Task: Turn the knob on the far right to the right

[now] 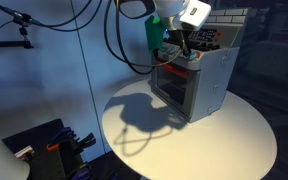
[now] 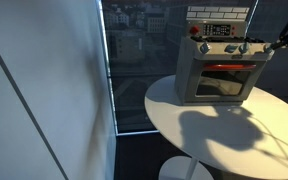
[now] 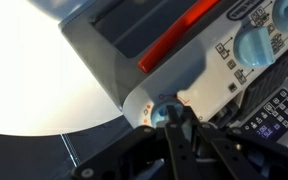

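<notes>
In an exterior view, the gripper (image 1: 174, 45) stands at 12 o'clock over the toy oven (image 1: 199, 85) on the round table (image 1: 234, 140), with its jaws visible below the wrist. In an exterior view, the gripper (image 2: 280, 40) reaches in from 3 o'clock to the far-right knob (image 2: 261, 46). In the wrist view, the fingertips (image 3: 176, 125) converge on that knob (image 3: 162, 113) at 6 o'clock; the jaws pinch it, so the approach is judged complete and the turn to the right is judged done
</notes>
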Robot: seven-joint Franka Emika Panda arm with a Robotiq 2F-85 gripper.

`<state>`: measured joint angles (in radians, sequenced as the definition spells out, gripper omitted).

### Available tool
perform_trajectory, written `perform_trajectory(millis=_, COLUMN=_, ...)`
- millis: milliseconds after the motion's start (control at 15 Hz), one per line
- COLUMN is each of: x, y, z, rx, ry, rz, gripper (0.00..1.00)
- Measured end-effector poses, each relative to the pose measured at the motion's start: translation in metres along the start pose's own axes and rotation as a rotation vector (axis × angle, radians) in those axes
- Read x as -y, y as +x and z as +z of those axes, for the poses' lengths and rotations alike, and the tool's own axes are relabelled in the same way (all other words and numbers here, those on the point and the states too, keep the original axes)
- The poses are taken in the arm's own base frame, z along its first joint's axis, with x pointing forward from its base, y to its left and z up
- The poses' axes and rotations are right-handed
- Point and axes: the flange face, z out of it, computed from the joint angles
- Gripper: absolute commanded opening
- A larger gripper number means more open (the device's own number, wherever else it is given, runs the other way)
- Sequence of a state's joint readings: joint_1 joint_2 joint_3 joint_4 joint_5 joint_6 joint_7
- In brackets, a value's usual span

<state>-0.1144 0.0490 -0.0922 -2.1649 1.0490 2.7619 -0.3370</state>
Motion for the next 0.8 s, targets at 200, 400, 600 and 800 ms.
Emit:
perform_trajectory(millis=200, x=-0.001, y=0.000, z=0.000, rx=-0.003, ry=0.009, rz=0.022, gripper=0.31)
perform_trajectory(millis=400, x=0.000, y=0.001, z=-0.002, rx=-0.008, ry=0.012, rz=0.024, gripper=0.50)
perform_trajectory(millis=600, x=0.005, y=0.007, z=-0.013, rx=-0.028, ry=0.025, rz=0.021, gripper=0.74)
perform_trajectory(millis=800, x=0.007, y=0.011, z=-0.021, rx=-0.040, ry=0.032, rz=0.020, gripper=0.98)
